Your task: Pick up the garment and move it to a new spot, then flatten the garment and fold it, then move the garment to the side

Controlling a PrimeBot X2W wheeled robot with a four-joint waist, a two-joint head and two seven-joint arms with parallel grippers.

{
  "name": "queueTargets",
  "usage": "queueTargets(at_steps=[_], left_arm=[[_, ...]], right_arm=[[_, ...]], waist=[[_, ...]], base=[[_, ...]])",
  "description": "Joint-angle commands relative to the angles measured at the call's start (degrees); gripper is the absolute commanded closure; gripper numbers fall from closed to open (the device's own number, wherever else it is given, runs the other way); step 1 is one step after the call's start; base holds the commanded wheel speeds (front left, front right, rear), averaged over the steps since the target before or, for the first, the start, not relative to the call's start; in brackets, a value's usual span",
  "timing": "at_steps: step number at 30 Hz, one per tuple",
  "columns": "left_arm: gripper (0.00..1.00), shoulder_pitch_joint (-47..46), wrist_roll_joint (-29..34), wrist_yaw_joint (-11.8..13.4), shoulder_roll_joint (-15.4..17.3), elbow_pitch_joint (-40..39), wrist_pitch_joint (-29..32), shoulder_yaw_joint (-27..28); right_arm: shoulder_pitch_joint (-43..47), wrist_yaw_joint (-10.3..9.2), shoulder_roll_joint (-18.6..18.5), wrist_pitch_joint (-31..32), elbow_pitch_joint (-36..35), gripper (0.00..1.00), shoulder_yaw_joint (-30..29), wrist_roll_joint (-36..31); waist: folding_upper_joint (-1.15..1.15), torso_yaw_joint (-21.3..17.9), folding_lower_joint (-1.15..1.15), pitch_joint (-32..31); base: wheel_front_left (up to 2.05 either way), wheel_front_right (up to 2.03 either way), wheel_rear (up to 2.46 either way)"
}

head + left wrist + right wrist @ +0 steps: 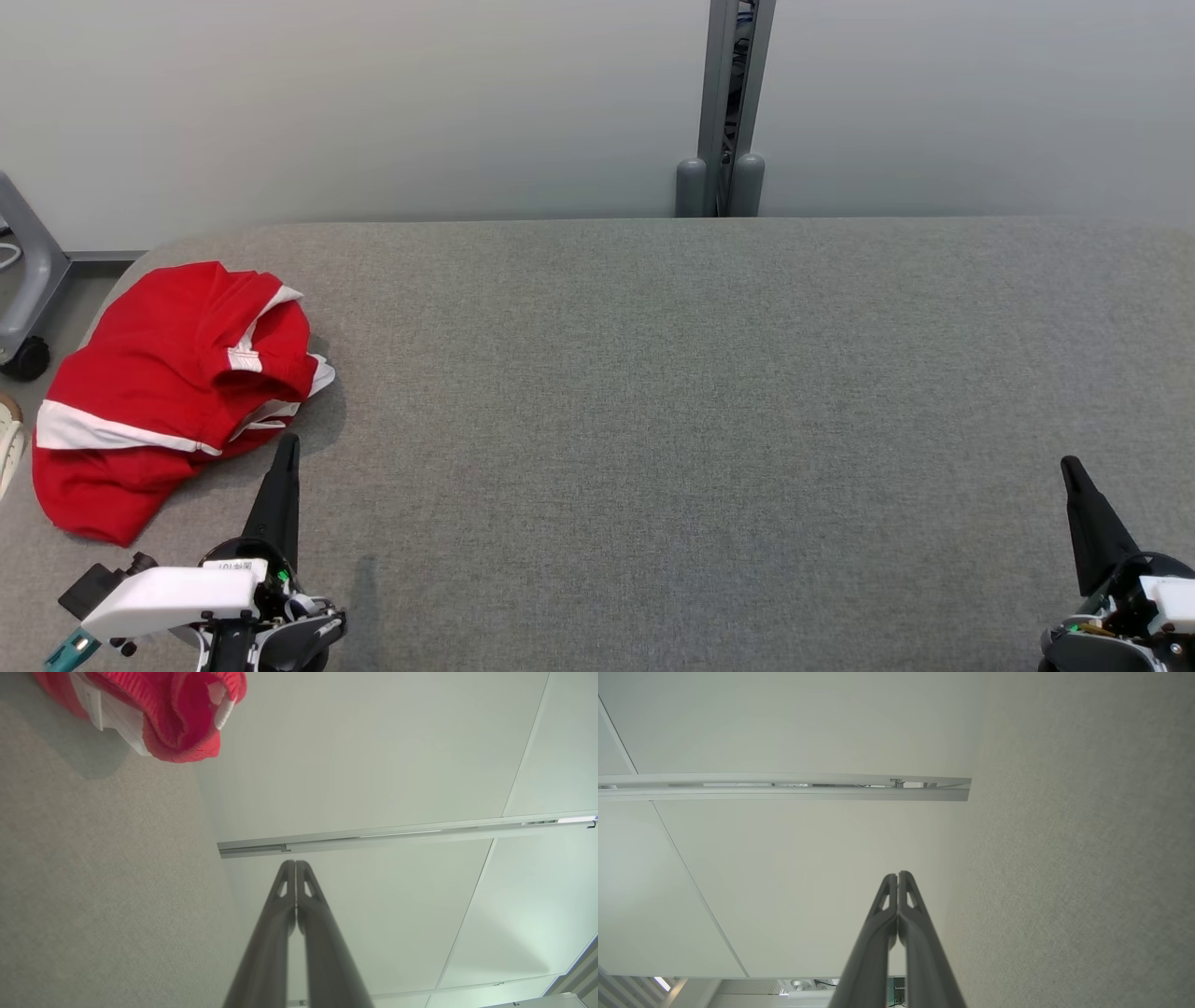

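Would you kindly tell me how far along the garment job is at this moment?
Done: nothing yet. The red garment lies crumpled at the left end of the grey table, neither flattened nor folded. In hand: nothing. The left claw rests near the garment, shut and empty, and the right claw is shut and empty at the other side. Left: every step, from picking it up through moving, flattening and folding to setting it aside.

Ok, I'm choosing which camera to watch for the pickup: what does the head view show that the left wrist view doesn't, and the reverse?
Head view: the whole crumpled red garment, the right gripper, a wheel on the floor. Left wrist view: the left gripper close up, fingers pressed together and empty. Both: part of the garment, the grey table, the wall.
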Motion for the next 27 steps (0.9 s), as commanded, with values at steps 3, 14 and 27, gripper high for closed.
queueTargets(at_steps=[3,14,27], left_arm=[[1.0,-1.0,-0.1,-0.2,0.3,0.0,0.0,0.2],[0.0,2.2,0.0,0.0,-0.6,2.3,0.0,-0.2],[0.0,1.0,2.1,0.0,-0.5,1.8,-3.2,0.0]], right_arm=[[-0.3,0.15,-0.1,0.3,0.1,1.0,-0.3,-0.4],[1.3,-0.2,1.1,0.0,2.2,0.0,0.4,0.0],[-0.7,-0.14,0.8,-3.6,2.2,0.0,1.8,-3.8]], waist=[[0.0,0.0,0.0,0.0],[0.0,0.0,0.0,0.0],[0.0,-0.1,0.0,0.0]], base=[[0.0,0.0,0.0],[0.0,0.0,0.0],[0.0,0.0,0.0]])
